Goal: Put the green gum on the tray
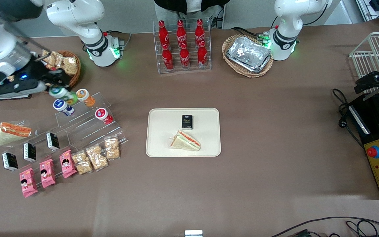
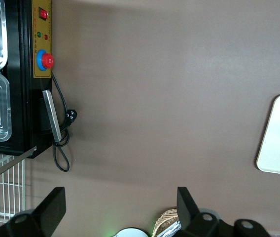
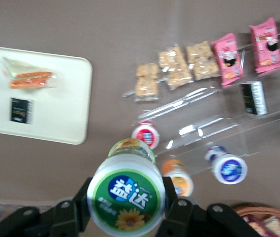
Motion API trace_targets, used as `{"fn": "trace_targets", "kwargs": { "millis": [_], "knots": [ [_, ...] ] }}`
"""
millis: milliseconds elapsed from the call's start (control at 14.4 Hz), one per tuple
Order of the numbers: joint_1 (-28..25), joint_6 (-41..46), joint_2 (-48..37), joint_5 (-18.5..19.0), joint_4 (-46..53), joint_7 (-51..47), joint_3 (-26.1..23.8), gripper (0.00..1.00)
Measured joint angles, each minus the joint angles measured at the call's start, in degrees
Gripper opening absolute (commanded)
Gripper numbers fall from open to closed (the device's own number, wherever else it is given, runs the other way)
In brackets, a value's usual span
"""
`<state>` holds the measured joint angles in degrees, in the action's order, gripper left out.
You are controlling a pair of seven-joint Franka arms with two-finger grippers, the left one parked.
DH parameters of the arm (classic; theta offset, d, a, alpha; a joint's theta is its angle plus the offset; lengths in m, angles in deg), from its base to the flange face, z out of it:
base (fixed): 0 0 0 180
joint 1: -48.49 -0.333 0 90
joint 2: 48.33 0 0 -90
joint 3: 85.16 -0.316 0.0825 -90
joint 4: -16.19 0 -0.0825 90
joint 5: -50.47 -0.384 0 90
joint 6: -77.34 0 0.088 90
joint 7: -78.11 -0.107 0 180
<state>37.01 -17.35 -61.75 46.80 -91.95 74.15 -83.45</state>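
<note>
Green-rimmed lid: the green gum (image 3: 126,197) is a small bottle, white lid facing the wrist camera, label green-yellow; it sits between the fingers of the gripper (image 1: 55,86).
Grip: the two fingers (image 3: 178,210) are clamped on the bottle's sides, one at each flank, just under the lid.
Position of bottle: lifted above the clear acrylic display steps (image 1: 87,123), at the working arm's end of the table, well apart from the tray (image 1: 163,144).
Step in hand: judged to be the carry toward the tray; release not yet done.
Doing it well: hold the clamp firm, since the bottle is round and smooth and could twist; travel high enough to clear the blue-lidded bottle (image 1: 60,105), the orange-lidded bottle (image 1: 83,95) and the red-lidded bottle (image 1: 101,114) standing beside and below it.
Landing spot: bare cream surface is available around the black packet (image 1: 187,121) and the sandwich (image 1: 186,141) already on the tray; aim there, lower until the base is near the surface, then part the fingers.
Risk: set down tilted, the cylinder may roll; the tray's low rim offers only slight restraint.
Surface: brown matt tabletop (image 1: 275,131), flat.
Room: a rack of red cola bottles (image 1: 183,44) and a wicker basket of foil trays (image 1: 248,56) lie farther from the front camera than the tray; pink snack packets (image 1: 46,172) lie nearer.
</note>
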Motion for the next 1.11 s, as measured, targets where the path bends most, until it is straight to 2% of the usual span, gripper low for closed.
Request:
{"fn": "trace_targets", "kwargs": {
  "millis": [278,487,696,1113],
  "knots": [
    [-14.1,-0.8,3.8,-0.1,2.2,-20.5,-0.4,0.20],
    [-21.7,-8.9,9.9,-0.1,0.7,-30.4,-0.4,0.20],
    [-24.5,-20.7,16.5,0.0,-4.5,-34.2,-0.3,0.20],
    [-25.1,-41.7,26.9,0.0,-14.2,-35.0,-0.1,0.20]
  ]
}}
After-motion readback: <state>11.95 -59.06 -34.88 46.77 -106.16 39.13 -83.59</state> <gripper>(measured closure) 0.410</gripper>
